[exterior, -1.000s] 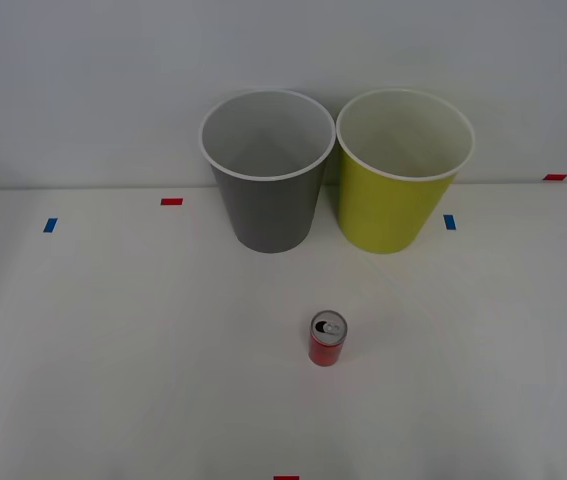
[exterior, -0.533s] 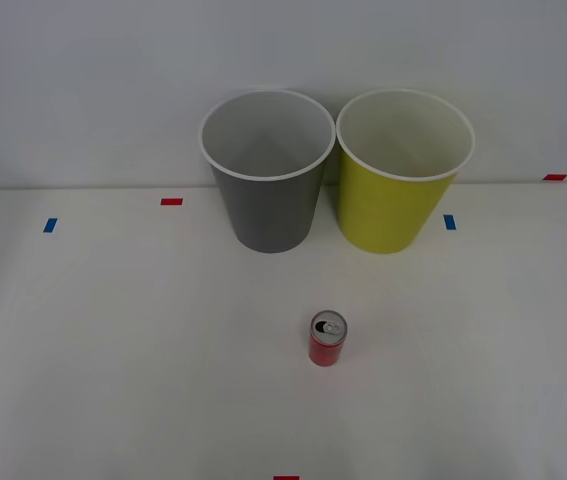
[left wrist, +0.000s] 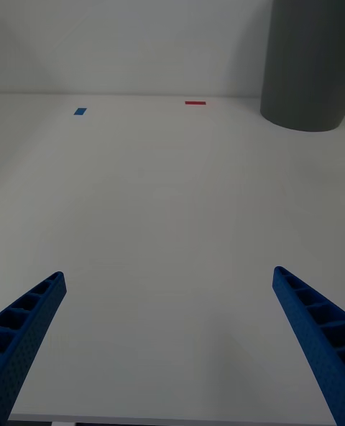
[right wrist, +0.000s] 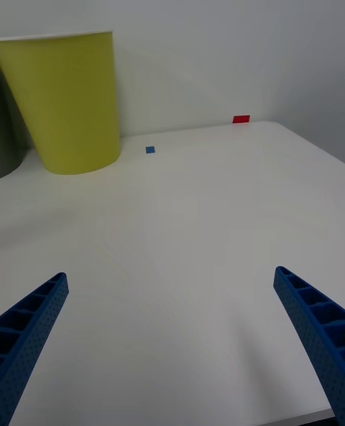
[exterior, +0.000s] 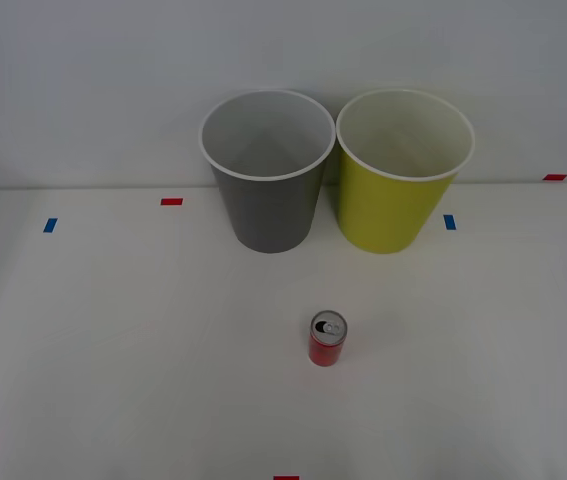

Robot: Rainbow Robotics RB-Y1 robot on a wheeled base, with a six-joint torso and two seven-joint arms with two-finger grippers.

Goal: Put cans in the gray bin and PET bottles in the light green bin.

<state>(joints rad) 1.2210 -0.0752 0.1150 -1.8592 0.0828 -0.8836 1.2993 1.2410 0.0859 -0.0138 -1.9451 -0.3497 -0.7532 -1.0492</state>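
Observation:
A small red can (exterior: 327, 340) with a silver top stands upright on the white table, in front of the two bins. The gray bin (exterior: 266, 185) stands at the back, left of the light green bin (exterior: 400, 180), and both look empty. My right gripper (right wrist: 172, 347) is open over bare table near the front right, with the light green bin (right wrist: 68, 102) ahead of it. My left gripper (left wrist: 172, 347) is open over the front left, with the gray bin (left wrist: 305, 52) ahead. No PET bottle is in sight.
Small red tape marks (exterior: 171, 201) and blue tape marks (exterior: 50, 225) dot the white table (exterior: 113, 350). A white wall rises right behind the bins. The table's front edge lies close to the right gripper.

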